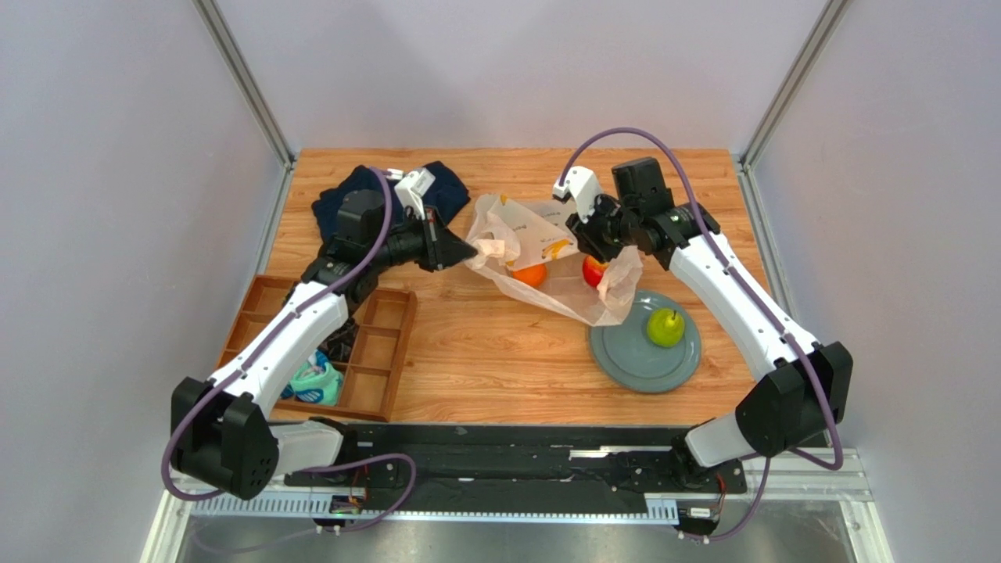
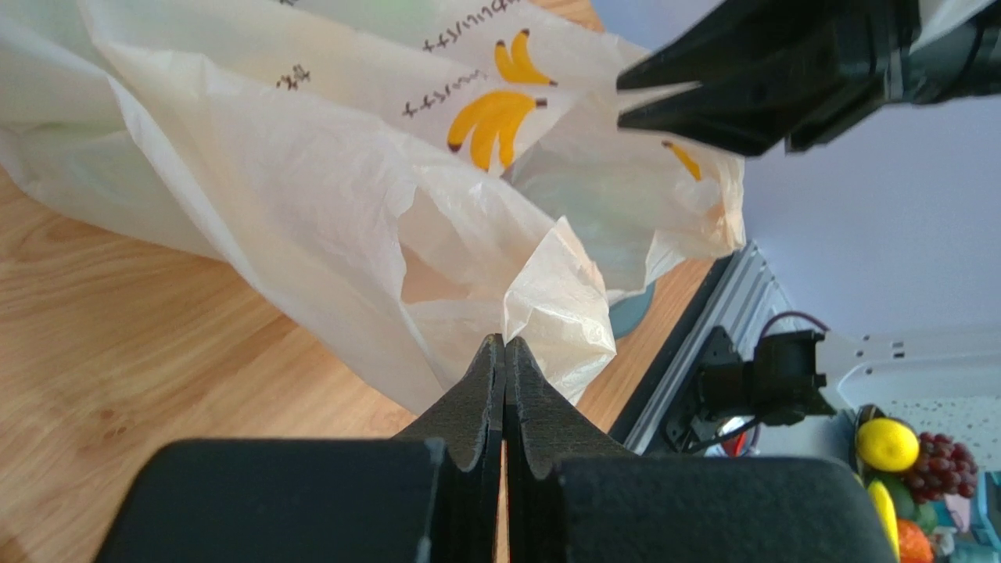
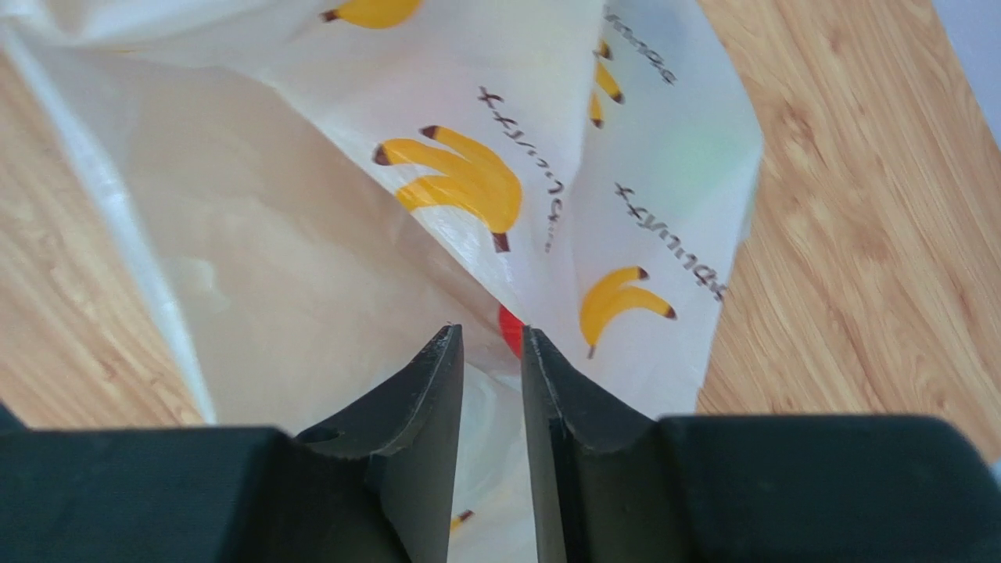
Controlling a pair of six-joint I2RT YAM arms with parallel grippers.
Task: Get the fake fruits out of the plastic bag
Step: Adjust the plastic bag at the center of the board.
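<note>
The cream plastic bag [image 1: 535, 249] with yellow banana prints lies crumpled mid-table. An orange [image 1: 529, 276] and a red apple [image 1: 595, 272] show at its near side, under or in the film. A green pear [image 1: 665, 327] stands on the grey plate [image 1: 623, 358]. My left gripper [image 1: 468, 252] is shut on a fold of the bag's left edge [image 2: 552, 293], its tips [image 2: 505, 343] pinching the film. My right gripper [image 1: 584, 248] hovers over the bag's right part [image 3: 294, 270], its jaws a little apart and empty [image 3: 491, 331]. A sliver of the red apple [image 3: 511, 334] shows between its tips.
A wooden compartment tray [image 1: 394, 340] stands at the left, with rolled teal socks [image 1: 315, 378] in it. A dark navy cloth [image 1: 353, 194] lies at the back left. The right gripper [image 2: 658, 100] reaches in over the bag in the left wrist view.
</note>
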